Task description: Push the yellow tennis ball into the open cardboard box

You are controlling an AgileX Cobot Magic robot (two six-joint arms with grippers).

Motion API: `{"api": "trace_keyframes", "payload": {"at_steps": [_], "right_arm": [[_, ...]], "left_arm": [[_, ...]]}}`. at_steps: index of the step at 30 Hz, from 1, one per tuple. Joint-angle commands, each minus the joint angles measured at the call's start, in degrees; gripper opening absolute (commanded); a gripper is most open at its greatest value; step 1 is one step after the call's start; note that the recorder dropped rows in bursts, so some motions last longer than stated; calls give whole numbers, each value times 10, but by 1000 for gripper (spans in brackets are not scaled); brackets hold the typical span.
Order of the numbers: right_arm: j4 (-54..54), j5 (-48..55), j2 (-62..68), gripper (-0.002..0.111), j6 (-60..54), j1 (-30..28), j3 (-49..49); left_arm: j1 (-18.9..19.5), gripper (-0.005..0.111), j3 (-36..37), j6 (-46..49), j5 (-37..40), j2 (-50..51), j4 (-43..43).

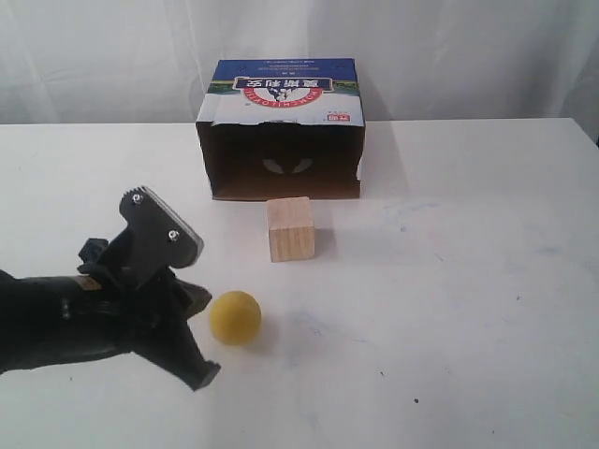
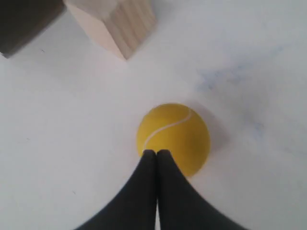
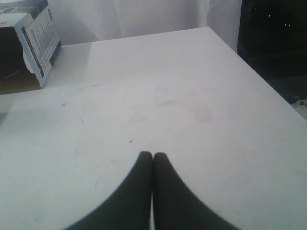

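The yellow tennis ball (image 1: 235, 317) lies on the white table, in front of and to the left of a pale wooden cube (image 1: 289, 228). Behind the cube stands the open cardboard box (image 1: 281, 131), its dark opening facing the front and its blue printed panel on top. My left gripper (image 1: 198, 301) is shut with nothing in it, just to the left of the ball. In the left wrist view its tips (image 2: 156, 152) overlap the ball's near edge but do not touch it. My right gripper (image 3: 153, 154) is shut over bare table, far from the ball, and does not show in the exterior view.
The wooden cube (image 2: 117, 24) stands between the ball and the box mouth (image 2: 21, 21). A white curtain hangs behind the table. The right wrist view shows the box's side (image 3: 41, 36) and the table's edge (image 3: 259, 81) with dark floor beyond.
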Motion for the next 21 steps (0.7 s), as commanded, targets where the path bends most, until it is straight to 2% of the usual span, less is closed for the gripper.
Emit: {"api": "trace_keyframes", "payload": {"at_steps": [1, 5, 10, 21], "right_arm": [[-1, -4, -2, 0, 0, 2, -1], [-1, -4, -2, 0, 0, 2, -1], [-1, -4, -2, 0, 0, 2, -1], [-1, -4, -2, 0, 0, 2, -1]], "left_arm": [[1, 0, 4, -283, -90, 33, 230], [6, 0, -7, -317, -130, 110, 240], [20, 0, -35, -364, -120, 196, 265], [20, 0, -36, -382, -100, 202, 277]]}}
